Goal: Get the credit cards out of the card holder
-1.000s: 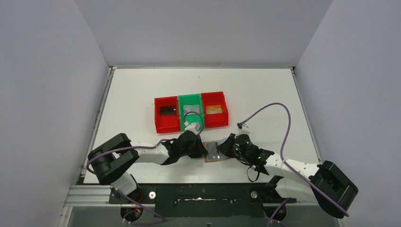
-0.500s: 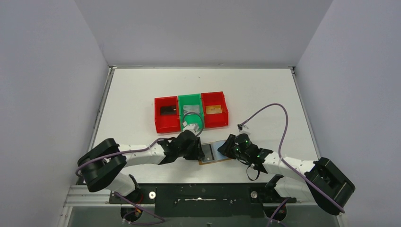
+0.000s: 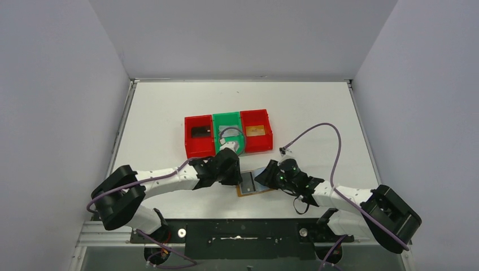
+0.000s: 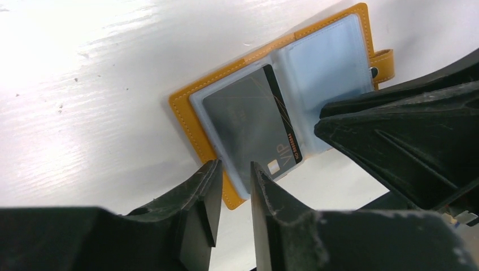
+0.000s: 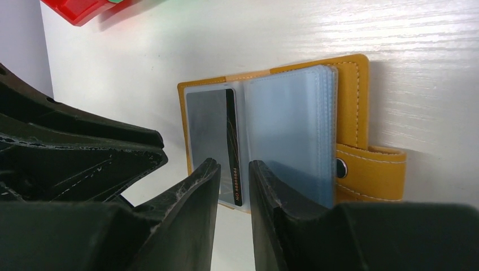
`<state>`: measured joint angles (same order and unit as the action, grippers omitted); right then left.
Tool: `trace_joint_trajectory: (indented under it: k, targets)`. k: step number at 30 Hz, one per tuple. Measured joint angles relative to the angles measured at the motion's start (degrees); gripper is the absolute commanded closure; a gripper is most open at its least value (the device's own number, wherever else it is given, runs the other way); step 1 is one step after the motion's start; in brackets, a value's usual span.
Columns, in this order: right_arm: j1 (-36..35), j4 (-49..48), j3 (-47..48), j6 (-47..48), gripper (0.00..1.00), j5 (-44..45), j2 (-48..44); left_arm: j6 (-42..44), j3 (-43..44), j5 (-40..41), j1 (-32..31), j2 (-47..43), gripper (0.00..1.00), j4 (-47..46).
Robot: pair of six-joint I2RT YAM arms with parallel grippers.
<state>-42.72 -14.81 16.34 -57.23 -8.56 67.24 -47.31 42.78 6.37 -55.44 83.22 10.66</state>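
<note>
Left gripper [image 4: 234, 169]: its fingers are standing a narrow gap apart and gripping nothing, with the card holder [image 4: 282, 101] lying just ahead of the tips.
Right gripper [image 5: 233, 166]: it is showing the same narrow gap, also empty, and is hovering over the holder's middle, near the spine.
Card holder: it is lying flat and open on the table [image 3: 169, 101], between the two grippers. Its long axis is running from one gripper across to the other, and its snap tab [image 5: 373, 172] is pointing off to the right of the right gripper's tips.
Silver-grey card [image 4: 248, 121]: it is sitting inside the sleeve nearer the left gripper. Its long axis is lying parallel to the spine and pointing away from the right gripper's fingers. Which sleeve edge is open cannot be told.
Risk, dragging: a pinch that is catching sleeve as well as card would probably be pulling the whole unpinned holder along.
Risk, slipping: the thin card may be offering too little edge to grip.
Risk, crowding: the grippers are working close together and could be knocking each other.
</note>
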Motion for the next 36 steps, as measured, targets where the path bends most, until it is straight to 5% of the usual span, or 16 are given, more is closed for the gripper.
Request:
trace_joint_trajectory:
  k: [29,36]
  targets:
    - [0.15,-8.68,-0.85,-0.74,0.62,-3.74,7.39,-4.11,-2.56,-4.28,1.14,6.6,1.0,-11.47]
    - [0.98,-12.59,-1.09,-1.55,0.76,-3.82,10.1,-4.83,-3.69,-3.74,1.18,6.38,1.0,-13.07]
